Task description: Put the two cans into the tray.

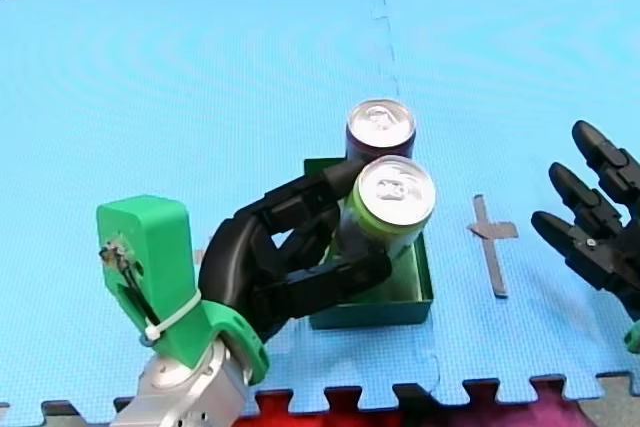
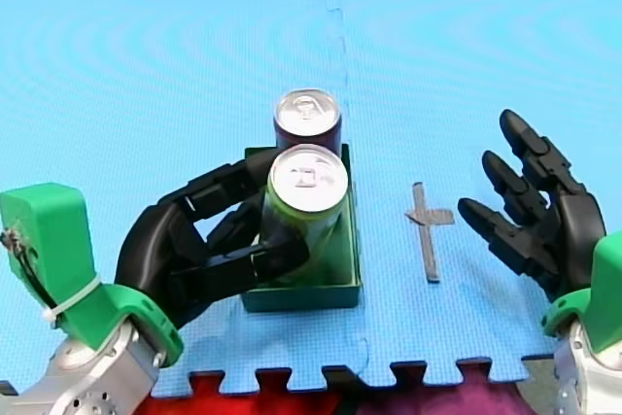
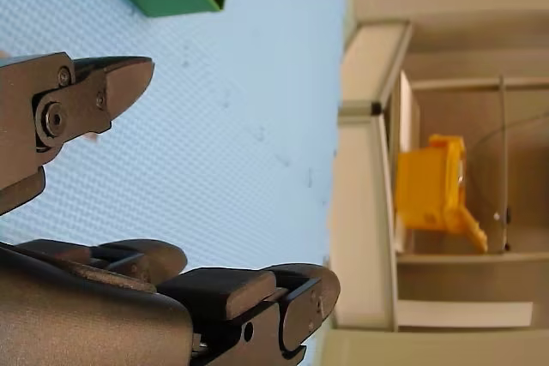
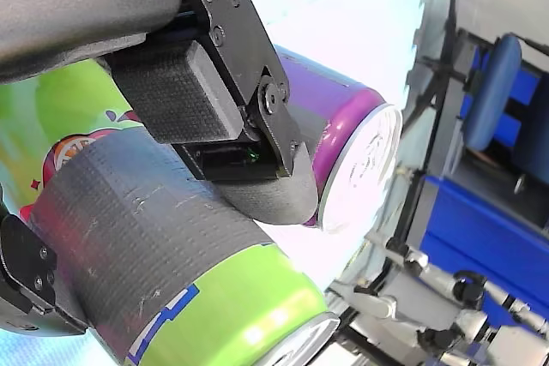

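placing second can | gripping green aluminium can (image 2: pixel 307 182) with left hand (image 2: pixel 194 240) over green rectangular tray (image 2: pixel 301 296), beside purple aluminium can (image 2: pixel 307 116) | right hand (image 2: pixel 535 221) empty, right of tray | next, likely: lower upright, release

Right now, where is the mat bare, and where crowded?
Bare: mat left of the tray and beyond the purple can. Crowded: the tray, where the left hand grips the green can; the open right hand is right of the tape.

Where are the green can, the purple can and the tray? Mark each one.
green can (image 1: pixel 394 190): first head view, on its silver lid; left hand (image 1: pixel 270 267) grips it.
purple can (image 1: pixel 379 125): first head view, on its silver lid.
tray (image 1: pixel 385 313): first head view, on its front wall.
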`<move>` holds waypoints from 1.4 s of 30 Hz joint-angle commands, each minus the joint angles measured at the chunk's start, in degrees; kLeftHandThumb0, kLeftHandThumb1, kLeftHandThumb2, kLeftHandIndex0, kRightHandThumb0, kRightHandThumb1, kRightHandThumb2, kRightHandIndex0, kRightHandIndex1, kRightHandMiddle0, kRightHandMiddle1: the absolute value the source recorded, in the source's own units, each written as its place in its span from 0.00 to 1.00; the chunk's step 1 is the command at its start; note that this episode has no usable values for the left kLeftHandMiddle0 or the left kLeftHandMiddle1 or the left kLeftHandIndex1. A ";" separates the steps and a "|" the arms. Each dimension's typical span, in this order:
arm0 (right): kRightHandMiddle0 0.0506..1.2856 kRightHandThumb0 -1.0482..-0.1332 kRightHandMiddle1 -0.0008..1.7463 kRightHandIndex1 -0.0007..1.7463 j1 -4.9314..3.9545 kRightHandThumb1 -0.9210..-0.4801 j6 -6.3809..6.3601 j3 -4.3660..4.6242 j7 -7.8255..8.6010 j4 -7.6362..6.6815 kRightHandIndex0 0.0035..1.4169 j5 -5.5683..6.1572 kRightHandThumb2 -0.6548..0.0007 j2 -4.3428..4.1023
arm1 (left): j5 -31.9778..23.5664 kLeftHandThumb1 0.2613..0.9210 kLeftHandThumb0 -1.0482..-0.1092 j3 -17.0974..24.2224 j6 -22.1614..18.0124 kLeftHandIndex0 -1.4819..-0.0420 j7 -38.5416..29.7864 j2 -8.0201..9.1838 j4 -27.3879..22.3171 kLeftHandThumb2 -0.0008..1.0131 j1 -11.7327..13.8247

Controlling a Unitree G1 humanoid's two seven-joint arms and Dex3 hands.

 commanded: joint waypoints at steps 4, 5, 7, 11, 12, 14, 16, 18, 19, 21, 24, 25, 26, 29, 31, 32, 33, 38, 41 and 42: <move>0.25 0.13 0.00 0.00 -0.10 0.00 -0.26 -0.26 -0.16 -0.32 0.28 0.27 0.97 -0.18 | 0.32 0.88 0.65 -0.04 -1.28 0.12 -0.37 0.09 0.12 0.00 -0.11; 0.25 0.13 0.00 0.00 -0.08 0.00 -0.24 -0.27 -0.17 -0.39 0.28 0.29 0.97 -0.15 | 0.40 0.89 0.65 -0.06 -1.35 0.12 -0.32 0.08 0.19 0.00 -0.09; 0.25 0.13 0.00 0.00 -0.10 0.00 -0.19 -0.27 -0.25 -0.49 0.28 0.30 0.97 -0.09 | 0.54 0.89 0.65 -0.03 -1.58 0.11 -0.24 0.05 0.53 0.00 -0.16; 0.26 0.14 0.00 0.00 -0.02 0.00 -0.08 -0.15 -0.51 -0.99 0.29 0.20 0.98 0.07 | 0.65 0.90 0.64 0.29 -2.38 0.11 -0.47 0.09 1.80 0.00 -0.55; 0.26 0.14 0.00 0.00 0.01 0.00 -0.05 -0.12 -0.61 -1.11 0.29 0.16 0.98 0.12 | 0.70 0.90 0.64 0.36 -2.57 0.11 -0.53 0.09 2.13 0.00 -0.69; 0.26 0.13 0.00 0.00 0.06 0.00 0.04 -0.04 -0.78 -1.34 0.29 0.10 0.98 0.16 | 0.84 0.90 0.64 0.44 -2.86 0.11 -0.60 0.10 2.62 0.00 -0.92; 0.26 0.13 0.00 0.00 0.12 0.00 0.17 0.02 -0.89 -1.59 0.29 0.08 0.99 0.17 | 1.11 0.90 0.64 0.46 -3.08 0.11 -0.65 0.16 3.05 0.00 -1.10; 0.26 0.13 0.00 0.00 0.19 0.00 0.25 0.06 -0.94 -1.76 0.29 0.10 0.99 0.17 | 1.35 0.91 0.63 0.52 -3.33 0.11 -0.73 0.18 3.57 0.00 -1.21; 0.26 0.13 0.00 0.00 0.21 0.00 0.27 0.06 -0.94 -1.78 0.29 0.12 0.99 0.16 | 1.43 0.91 0.63 0.58 -3.54 0.11 -0.81 0.17 3.94 0.00 -1.25; 0.26 0.13 0.00 0.00 0.22 0.01 0.30 0.05 -0.94 -1.75 0.29 0.15 0.99 0.13 | 1.47 0.91 0.63 0.71 -3.86 0.11 -0.95 0.17 4.50 0.00 -1.29; 0.26 0.13 0.00 0.00 0.15 0.01 0.30 0.01 -0.90 -1.60 0.29 0.20 1.00 0.10 | 1.40 0.91 0.62 0.89 -4.06 0.11 -0.95 0.03 5.14 0.00 -1.30; 0.26 0.13 0.00 0.00 0.12 0.01 0.30 0.00 -0.90 -1.58 0.29 0.21 1.00 0.10 | 1.37 0.91 0.62 0.94 -4.05 0.11 -0.90 -0.03 5.26 0.00 -1.32; 0.26 0.13 0.00 0.00 0.12 0.01 0.31 0.01 -0.90 -1.62 0.29 0.21 1.00 0.10 | 1.35 0.91 0.62 1.00 -4.01 0.11 -0.82 -0.08 5.37 0.00 -1.35; 0.26 0.12 0.00 0.00 0.16 0.01 0.39 0.06 -0.94 -1.91 0.30 0.17 1.00 0.09 | 1.33 0.92 0.61 1.19 -3.83 0.11 -0.56 -0.19 5.56 0.00 -1.46; 0.26 0.12 0.00 0.00 0.18 0.00 0.43 0.11 -0.99 -2.07 0.30 0.13 1.00 0.09 | 1.30 0.92 0.61 1.28 -3.66 0.11 -0.41 -0.26 5.57 0.00 -1.51; 0.27 0.12 0.00 0.00 0.18 0.00 0.41 0.13 -1.01 -2.12 0.30 0.10 1.00 0.10 | 1.26 0.92 0.61 1.33 -3.53 0.11 -0.32 -0.28 5.59 0.00 -1.55; 0.27 0.12 0.00 0.00 0.18 0.00 0.37 0.16 -1.05 -2.13 0.30 0.07 1.00 0.13 | 1.21 0.92 0.61 1.40 -3.41 0.11 -0.25 -0.30 5.65 0.00 -1.59; 0.27 0.12 0.00 0.00 0.35 0.01 0.33 0.35 -1.11 -2.53 0.30 -0.03 1.00 0.17 | 1.04 0.91 0.60 1.64 -2.88 0.11 0.24 -0.45 5.81 0.00 -1.71; 0.27 0.12 0.00 0.00 0.39 0.00 0.34 0.46 -1.11 -2.69 0.29 -0.12 1.00 0.14 | 0.99 0.91 0.59 1.76 -2.83 0.11 0.41 -0.58 6.02 0.00 -1.76; 0.27 0.12 0.00 0.00 0.37 0.00 0.31 0.49 -1.08 -2.68 0.29 -0.16 1.00 0.12 | 0.95 0.91 0.59 1.78 -2.83 0.11 0.45 -0.62 6.04 0.00 -1.76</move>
